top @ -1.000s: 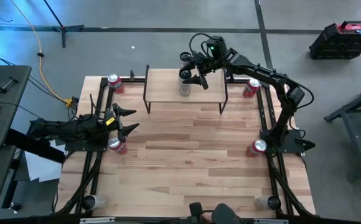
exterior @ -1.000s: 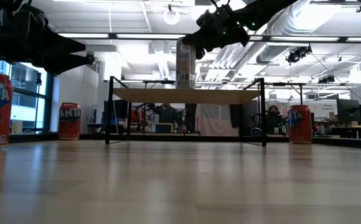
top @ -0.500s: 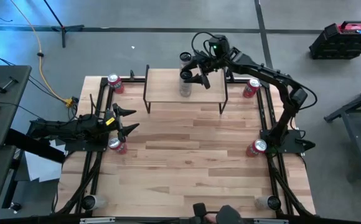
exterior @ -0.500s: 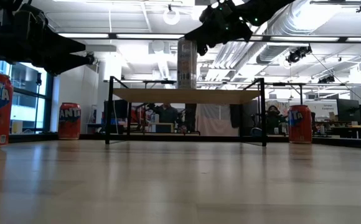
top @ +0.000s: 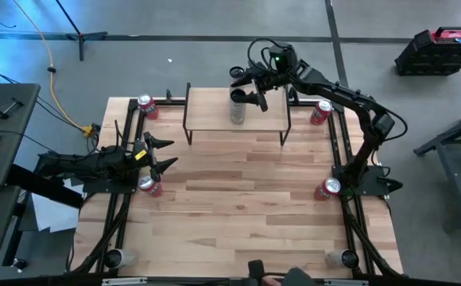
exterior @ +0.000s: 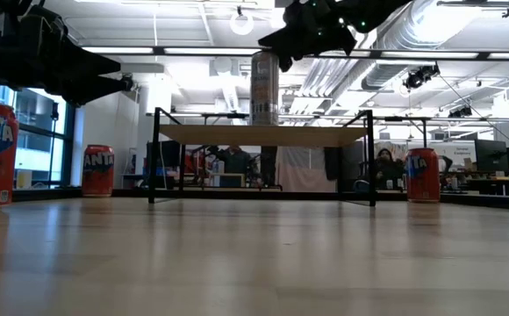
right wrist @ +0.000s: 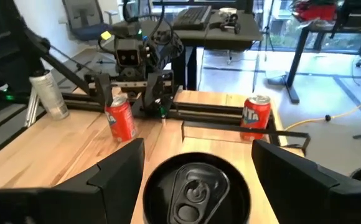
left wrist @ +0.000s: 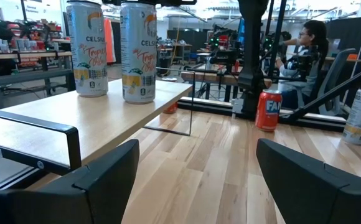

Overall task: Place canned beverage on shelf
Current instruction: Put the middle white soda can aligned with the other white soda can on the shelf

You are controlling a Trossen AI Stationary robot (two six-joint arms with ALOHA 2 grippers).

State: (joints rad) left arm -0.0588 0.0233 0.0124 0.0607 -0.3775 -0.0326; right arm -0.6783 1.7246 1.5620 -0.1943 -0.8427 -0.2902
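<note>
Right gripper [top: 250, 86], fingers spread wide and holding nothing, poised above the shelf [top: 207, 117]. Directly beneath it, between the two fingers [right wrist: 115, 177] in the right wrist view, stands the tall silver beverage can [top: 238, 108], upright on the shelf top; only its dark lid and pull tab show from that camera, the body being hidden below. In the low view the can [exterior: 264, 87] stands clear on the plank, its top just under the fingertips, though contact cannot be ruled in or out.

Beyond the gripper, past the shelf's far edge in the right wrist view, two red cans [right wrist: 121, 120] stand on the wooden table [top: 238, 206] in front of the left arm's base; their labels are partly turned away.

Left gripper [top: 164, 152], well apart from the shelf at the table's left edge, fingers wide and empty, with a red can [top: 148, 184] just beside it. Its wrist camera shows two tall silver cans [left wrist: 138, 51] on a nearby surface, their tops cut off by the frame, and a seated person [left wrist: 309, 38] far behind.
</note>
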